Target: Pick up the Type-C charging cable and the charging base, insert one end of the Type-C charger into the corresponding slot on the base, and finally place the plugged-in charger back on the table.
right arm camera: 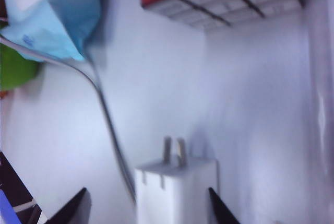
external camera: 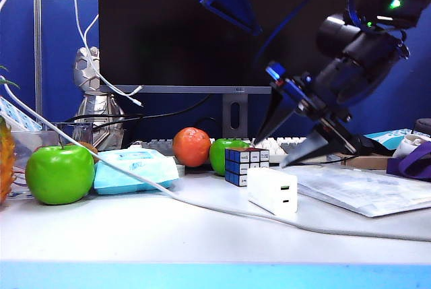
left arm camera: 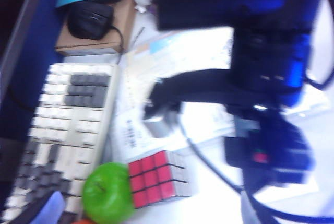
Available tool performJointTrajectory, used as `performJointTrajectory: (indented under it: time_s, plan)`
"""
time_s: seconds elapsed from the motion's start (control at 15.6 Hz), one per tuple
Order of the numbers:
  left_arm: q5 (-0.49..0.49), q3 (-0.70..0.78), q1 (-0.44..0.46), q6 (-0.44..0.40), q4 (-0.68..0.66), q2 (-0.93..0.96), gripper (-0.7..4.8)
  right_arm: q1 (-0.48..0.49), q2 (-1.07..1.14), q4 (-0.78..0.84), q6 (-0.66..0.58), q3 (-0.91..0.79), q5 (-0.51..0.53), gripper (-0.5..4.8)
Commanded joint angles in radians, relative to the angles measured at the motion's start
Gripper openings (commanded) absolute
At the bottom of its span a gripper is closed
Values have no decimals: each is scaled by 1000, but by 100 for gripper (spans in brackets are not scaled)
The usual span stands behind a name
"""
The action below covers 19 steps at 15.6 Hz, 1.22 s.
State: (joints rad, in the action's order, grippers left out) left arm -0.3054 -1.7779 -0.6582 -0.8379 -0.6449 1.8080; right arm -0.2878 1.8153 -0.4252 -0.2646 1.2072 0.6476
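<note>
The table (external camera: 202,235) (white) bears charging base (external camera: 273,191), puzzle cube (external camera: 246,166), apples (external camera: 59,173).

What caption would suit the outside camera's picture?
Right pincer, open, hangs above the small glossy white charger block on the white desk; left pincer raised near the top.

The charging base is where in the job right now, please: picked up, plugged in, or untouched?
Done: nothing; the charging base lies on the table, ports empty. In hand: the open right gripper hovers above it. The left gripper, raised behind, holds nothing visible. Left: grasping, plugging, setting down.

Glossy white charging base (external camera: 272,191) flat on table (external camera: 202,235), prongs exposed.
</note>
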Motion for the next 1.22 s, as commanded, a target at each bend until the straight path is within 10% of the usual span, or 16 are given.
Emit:
performJointTrajectory:
  time_s: [0.06,0.39,1.22]
  plan:
    - [-99,-2,-1,-55,-85,-2,479,3,-34,-8,40,36,-36,289]
    - [-159,-2,-1,-106,-224,49,479,58,-153,-121,89,60,-313,289]
    - [-300,-2,-19,-187,-101,369,479,148,-482,-50,80,60,-295,288]
